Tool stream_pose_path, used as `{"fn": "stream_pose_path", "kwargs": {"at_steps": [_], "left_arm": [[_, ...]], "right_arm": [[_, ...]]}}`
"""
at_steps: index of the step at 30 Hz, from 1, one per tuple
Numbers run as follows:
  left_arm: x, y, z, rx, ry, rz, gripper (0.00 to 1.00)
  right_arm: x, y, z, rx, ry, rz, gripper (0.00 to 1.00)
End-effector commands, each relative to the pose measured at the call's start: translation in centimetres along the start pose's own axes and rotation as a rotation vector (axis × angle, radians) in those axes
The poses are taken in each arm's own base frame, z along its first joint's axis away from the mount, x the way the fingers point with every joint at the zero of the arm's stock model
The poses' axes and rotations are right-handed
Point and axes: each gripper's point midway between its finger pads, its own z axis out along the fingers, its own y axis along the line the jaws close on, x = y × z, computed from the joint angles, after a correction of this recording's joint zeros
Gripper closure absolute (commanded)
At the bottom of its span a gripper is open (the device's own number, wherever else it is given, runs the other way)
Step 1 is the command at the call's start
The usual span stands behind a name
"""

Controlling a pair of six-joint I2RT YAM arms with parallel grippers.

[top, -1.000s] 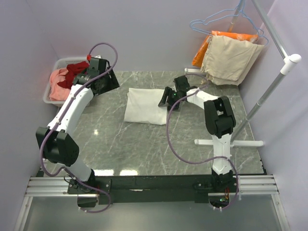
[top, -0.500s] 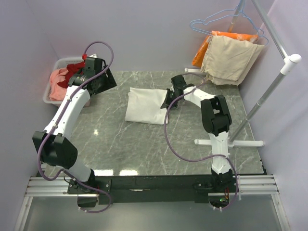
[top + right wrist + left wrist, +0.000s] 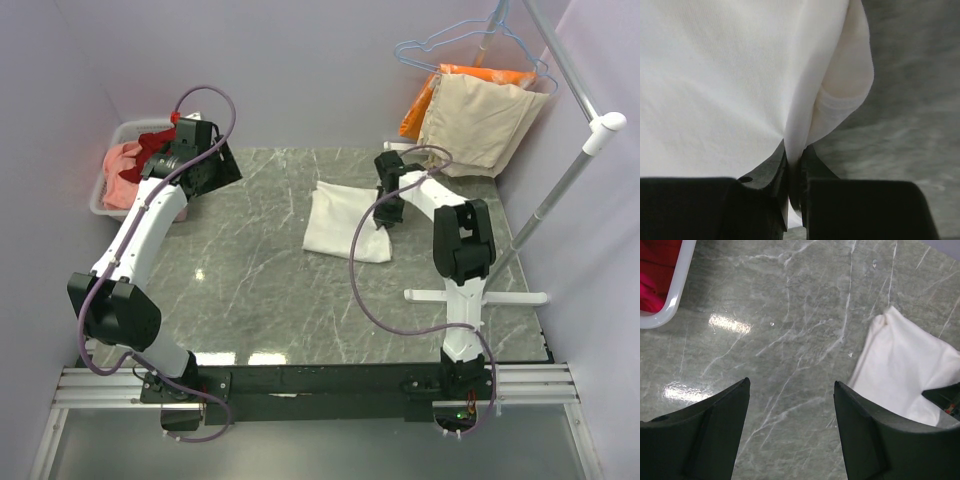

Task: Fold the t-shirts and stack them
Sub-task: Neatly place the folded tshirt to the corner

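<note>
The white t-shirt [image 3: 345, 222] lies folded in a rough rectangle on the grey marble surface [image 3: 270, 290], well apart from the white basket [image 3: 103, 195] and to the right of it. One edge of the shirt, the one farthest from the basket, is bunched up and slightly lifted. The right end effector [image 3: 386, 212] stands on that edge. In the right wrist view its fingers [image 3: 772, 167] are pressed together on a fold of the white cloth [image 3: 730, 75], so it is clamped on the shirt. A rounded hem hangs just beside the grip. The dark red t-shirt [image 3: 158, 146] and the salmon pink t-shirt [image 3: 120, 172] are heaped inside the basket, the red one on top toward the back. The left end effector [image 3: 212, 170] hovers just beside the basket, on its right side, above the bare surface. Its two fingers [image 3: 710, 435] stand wide apart and nothing is between them. Its wrist view shows the basket rim [image 3: 677, 285] in one corner and the white shirt [image 3: 905, 375] in the opposite part. Far to the right of the basket, a beige cloth [image 3: 480, 125] and an orange cloth [image 3: 440, 85] hang on a rack [image 3: 560, 190].
</note>
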Motion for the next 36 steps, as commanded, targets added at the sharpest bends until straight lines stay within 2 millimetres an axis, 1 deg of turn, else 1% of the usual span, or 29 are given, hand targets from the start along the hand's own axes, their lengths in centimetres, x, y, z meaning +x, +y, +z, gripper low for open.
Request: {"fn": "stream_pose_path", "kwargs": {"at_steps": [1, 4, 5, 6, 7, 8, 9, 10, 12, 13, 14, 15, 16, 17, 18, 19, 20, 21, 22, 23, 24, 25, 27, 29, 30, 31, 34, 35, 36], "left_arm": [[-1.8, -0.8, -0.9, 0.041, -0.050, 0.014, 0.27], [-2.1, -0.6, -0.8, 0.026, -0.055, 0.011, 0.27], [-2.1, -0.7, -0.8, 0.029, -0.054, 0.008, 0.27], [-2.2, -0.8, -0.8, 0.034, -0.058, 0.005, 0.27], [-2.2, -0.9, -0.8, 0.039, -0.058, 0.001, 0.27], [-2.1, -1.1, -0.7, 0.049, -0.054, 0.000, 0.26], [-2.1, -1.2, -0.6, 0.052, -0.050, 0.002, 0.26], [-2.1, -1.2, -0.5, 0.052, -0.049, 0.002, 0.26], [-2.2, -1.1, -0.4, 0.043, -0.049, 0.007, 0.27], [-2.2, -1.0, -0.4, 0.038, -0.048, 0.009, 0.27], [-2.2, -1.0, -0.4, 0.038, -0.050, 0.010, 0.27], [-2.3, -1.0, -0.4, 0.037, -0.051, 0.010, 0.26], [-2.3, -1.0, -0.4, 0.036, -0.051, 0.012, 0.26], [-2.3, -1.0, -0.3, 0.036, -0.051, 0.012, 0.26], [-2.3, -0.9, -0.2, 0.030, -0.049, 0.012, 0.26], [-2.2, -0.9, -0.1, 0.027, -0.046, 0.013, 0.26], [-2.3, -1.0, -0.1, 0.027, -0.044, 0.013, 0.27], [-2.2, -1.0, 0.0, 0.027, -0.041, 0.014, 0.27], [-2.3, -1.1, 0.0, 0.030, -0.040, 0.012, 0.26], [-2.3, -1.0, 0.1, 0.029, -0.037, 0.013, 0.26], [-2.2, -1.1, 0.2, 0.030, -0.035, 0.012, 0.26], [-2.2, -1.1, 0.2, 0.032, -0.034, 0.013, 0.26], [-2.0, -1.2, 0.4, 0.031, -0.024, 0.014, 0.27], [-2.0, -1.1, 0.6, 0.029, -0.020, 0.015, 0.27], [-1.9, -1.1, 0.6, 0.029, -0.018, 0.016, 0.27], [-1.9, -1.1, 0.7, 0.029, -0.016, 0.017, 0.26], [-1.7, -1.2, 1.0, 0.031, -0.008, 0.018, 0.26], [-1.7, -1.3, 1.1, 0.033, -0.004, 0.019, 0.27], [-1.6, -1.3, 1.1, 0.034, 0.000, 0.018, 0.27]], "right_arm": [[-3.3, -6.4, -3.5, 0.224, -0.092, 0.040, 1.00], [-4.2, -9.0, -4.0, 0.287, -0.097, 0.079, 1.00], [-4.9, -10.0, -4.6, 0.329, -0.114, 0.084, 1.00], [-5.3, -11.0, -4.5, 0.357, -0.113, 0.096, 1.00], [-6.3, -11.2, -5.0, 0.369, -0.135, 0.102, 1.00], [-6.6, -12.3, -5.5, 0.420, -0.140, 0.103, 1.00], [-6.8, -12.8, -5.1, 0.447, -0.132, 0.100, 1.00], [-8.0, -13.5, -5.7, 0.467, -0.160, 0.118, 1.00], [-8.2, -15.2, -5.7, 0.545, -0.145, 0.119, 1.00], [-9.1, -15.9, -6.2, 0.560, -0.165, 0.134, 1.00], [-9.2, -16.5, -6.3, 0.578, -0.159, 0.140, 1.00], [-9.4, -17.1, -5.9, 0.607, -0.155, 0.145, 1.00], [-10.1, -17.4, -6.2, 0.612, -0.170, 0.157, 1.00], [-10.1, -18.0, -6.1, 0.626, -0.162, 0.165, 1.00], [-10.0, -18.4, -5.5, 0.642, -0.150, 0.165, 1.00], [-10.5, -18.6, -5.6, 0.657, -0.161, 0.168, 1.00], [-10.5, -19.1, -5.7, 0.679, -0.153, 0.167, 1.00], [-10.3, -19.4, -5.1, 0.703, -0.141, 0.163, 1.00], [-10.9, -19.8, -5.4, 0.733, -0.162, 0.166, 1.00], [-10.8, -20.2, -5.5, 0.756, -0.154, 0.162, 1.00], [-10.7, -20.8, -5.0, 0.786, -0.147, 0.172, 1.00], [-11.2, -21.2, -5.5, 0.803, -0.161, 0.185, 1.00], [-11.0, -22.5, -5.8, 0.868, -0.160, 0.202, 1.00], [-11.0, -23.1, -6.1, 0.910, -0.174, 0.207, 1.00], [-11.0, -24.5, -6.3, 0.932, -0.176, 0.247, 1.00], [-11.1, -25.2, -6.5, 0.949, -0.182, 0.265, 1.00], [-11.0, -25.9, -6.8, 0.971, -0.192, 0.292, 1.00], [-11.0, -26.1, -7.0, 0.981, -0.201, 0.302, 0.95], [-11.3, -25.9, -7.6, 0.970, -0.223, 0.321, 0.80]]}}
